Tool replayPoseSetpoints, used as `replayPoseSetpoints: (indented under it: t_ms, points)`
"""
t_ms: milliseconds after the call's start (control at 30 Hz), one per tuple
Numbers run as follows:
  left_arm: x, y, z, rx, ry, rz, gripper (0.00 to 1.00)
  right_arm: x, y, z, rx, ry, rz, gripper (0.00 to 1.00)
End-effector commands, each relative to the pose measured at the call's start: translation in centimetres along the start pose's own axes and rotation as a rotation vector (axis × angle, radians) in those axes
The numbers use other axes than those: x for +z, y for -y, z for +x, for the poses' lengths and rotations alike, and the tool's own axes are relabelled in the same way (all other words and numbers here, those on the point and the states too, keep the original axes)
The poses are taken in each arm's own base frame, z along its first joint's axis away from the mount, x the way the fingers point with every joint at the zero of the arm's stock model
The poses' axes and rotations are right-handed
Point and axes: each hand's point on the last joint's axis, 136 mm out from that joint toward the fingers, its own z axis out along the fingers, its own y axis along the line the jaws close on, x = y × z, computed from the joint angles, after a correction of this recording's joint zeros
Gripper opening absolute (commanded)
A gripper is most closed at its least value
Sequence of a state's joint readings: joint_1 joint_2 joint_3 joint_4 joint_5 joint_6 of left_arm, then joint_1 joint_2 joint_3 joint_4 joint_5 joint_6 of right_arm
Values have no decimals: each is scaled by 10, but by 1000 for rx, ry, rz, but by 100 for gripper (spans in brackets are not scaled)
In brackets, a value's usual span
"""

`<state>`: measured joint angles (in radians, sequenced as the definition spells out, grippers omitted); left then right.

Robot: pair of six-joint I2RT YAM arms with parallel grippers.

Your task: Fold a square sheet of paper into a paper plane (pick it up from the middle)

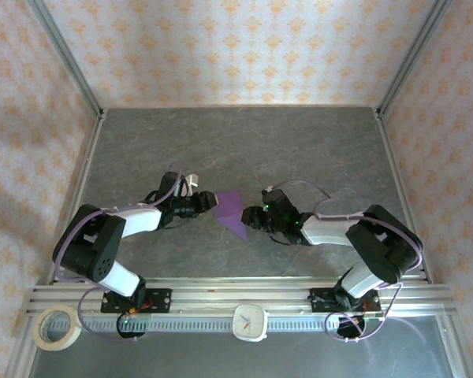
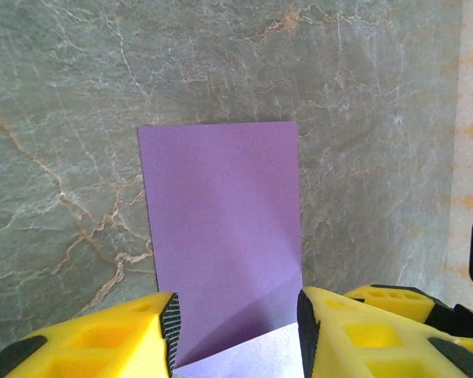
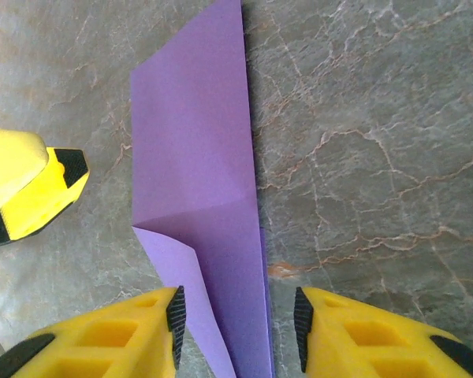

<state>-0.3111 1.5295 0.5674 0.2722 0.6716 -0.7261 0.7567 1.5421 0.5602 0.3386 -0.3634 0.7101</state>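
Two claws meet at the paper (image 1: pixel 231 211), which lies flat near the middle of the bench (image 1: pixel 299 150). From above the paper is small. The left claw (image 1: pixel 209 203) crowds its left side and the right claw (image 1: pixel 252 218) crowds its lower right side, so its whole shape and its folds are hard to make out. How far the claws are open is too small to tell from up there.

Up close the folds are plain. In the left wrist view the paper looks like a tall purple strip with straight sides and a square far end. Its near end is cut off by the bottom of the picture, and a paler flap is folded there. The left claw is released. Its two yellow fingers (image 2: pixel 102 342) are wide apart, one on each side of the paper. The black pads sit right at the paper's edges, and I cannot tell if they touch it. A dark bit at the right edge is cut off, and I cannot tell what it is.

In the right wrist view the paper has a long straight right edge that runs up to a sharp tip at the top. It has a slanted left side and a crease across it. A paler flap lies at the lower left, cut off at the bottom. The right claw is released too, with its yellow fingers (image 3: pixel 378 339) spread on each side of the paper. The left pad is just beside the flap. The right pad is a little apart from the edge. One yellow and black finger (image 3: pixel 31 189) of the left claw pokes in, near the paper but apart from it.

Down by the arm bases, the top view has a roll of tape (image 1: pixel 57 327) and a small white clock (image 1: pixel 250 321).
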Motion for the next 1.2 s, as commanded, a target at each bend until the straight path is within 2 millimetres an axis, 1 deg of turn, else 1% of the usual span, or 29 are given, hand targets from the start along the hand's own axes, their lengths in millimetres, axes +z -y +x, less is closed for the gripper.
replayPoseSetpoints:
  t_ms: [0,100,267,533,633,767,867,933,1000,1067,1167]
  points:
    - [0,2,-4,20,-6,7,46,2,-7,-9,-23,36,-9,41]
    - [3,0,-4,8,-18,10,45,4,-6,-7,-27,23,-8,39]
    - [3,1,-3,1,-20,17,45,5,-12,-6,-39,5,-32,41]
    - [2,-4,0,-10,-31,10,46,17,-20,-1,-70,-51,-57,41]
    - [3,-3,0,-10,-35,10,45,21,-19,-2,-81,-63,-43,36]
    - [4,-1,-1,-2,-46,10,46,15,-23,-5,-94,-42,-73,11]
    - [5,-1,-2,1,-50,7,47,8,-22,-10,-84,-27,-93,2]
    - [5,1,-3,2,-53,11,50,3,-25,-11,-85,-28,-129,1]
    - [5,4,-4,4,-58,27,52,-1,-34,-8,-100,-44,-189,0]
    - [6,8,-5,5,-67,40,54,-3,-38,-7,-108,-52,-218,0]
    - [8,15,-6,12,-86,69,56,-4,-39,-9,-109,-47,-238,0]
